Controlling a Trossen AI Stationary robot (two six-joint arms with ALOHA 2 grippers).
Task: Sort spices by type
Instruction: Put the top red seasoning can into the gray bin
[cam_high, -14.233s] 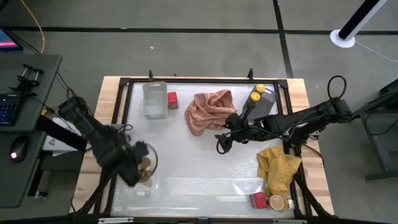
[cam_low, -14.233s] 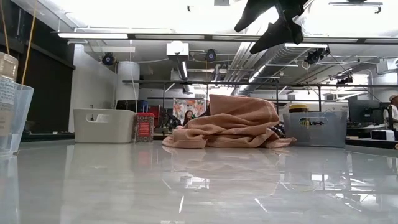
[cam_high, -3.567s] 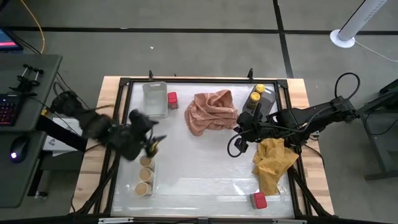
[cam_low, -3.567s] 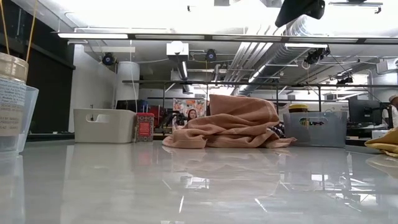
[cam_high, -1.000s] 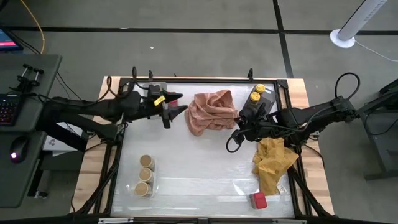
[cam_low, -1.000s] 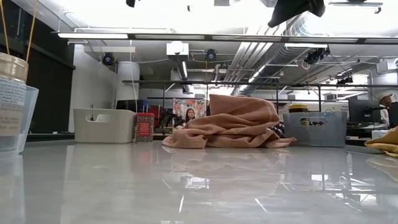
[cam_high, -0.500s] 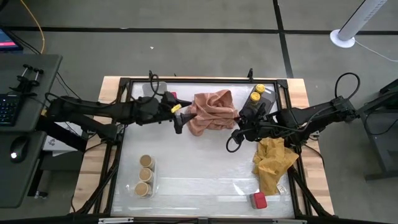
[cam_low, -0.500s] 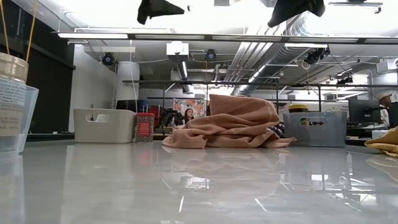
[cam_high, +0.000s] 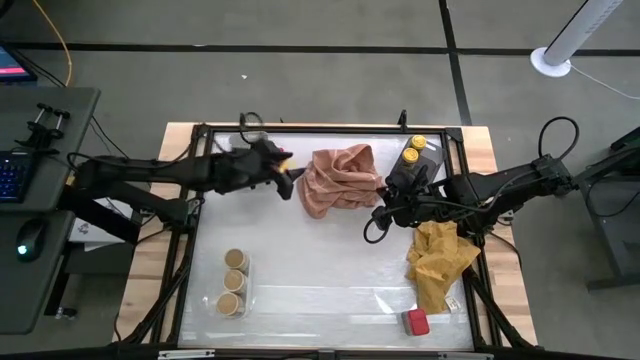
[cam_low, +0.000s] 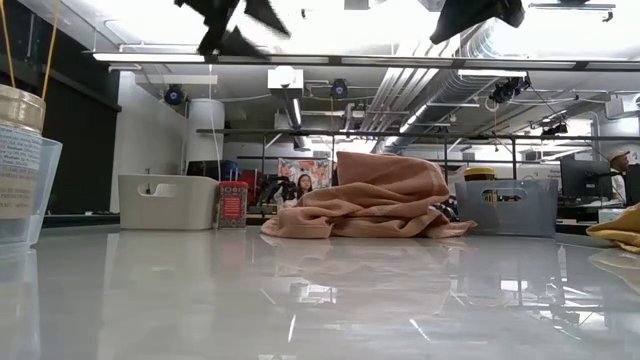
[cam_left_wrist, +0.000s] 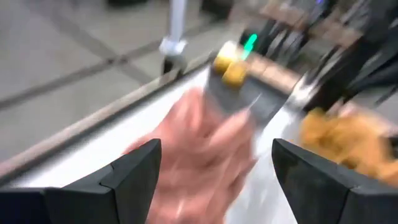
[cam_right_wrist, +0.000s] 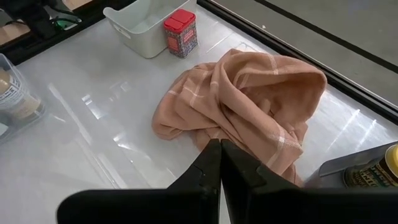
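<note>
At the near edge of the white table (cam_high: 320, 270) we saw a small red boxy spice container (cam_high: 417, 322) lying alone, toward the right. On the near left, three round jars with tan lids (cam_high: 233, 279) stood in a row inside a clear plastic tray (cam_low: 22, 190). A crumpled yellow cloth (cam_high: 440, 262) lay on the right, between the red box and the right arm.

Farther in, the right gripper (cam_high: 377, 224) hung above the table just beside the yellow cloth, its two dark fingers (cam_right_wrist: 217, 168) pressed together on nothing. Its wrist view looked across at a rumpled pink cloth (cam_right_wrist: 249, 109) in the middle of the table.

The left gripper (cam_high: 290, 180) hovered high over the far left part of the table, close to the pink cloth's edge, with its fingers (cam_left_wrist: 134, 171) spread apart and empty.

At the far side, a second red boxy container (cam_right_wrist: 181, 32) stood upright, touching or just beside a pale open tray (cam_right_wrist: 140, 22). In the far right corner, two jars with yellow lids (cam_high: 412, 150) sat in a grey tray (cam_low: 505, 207).
</note>
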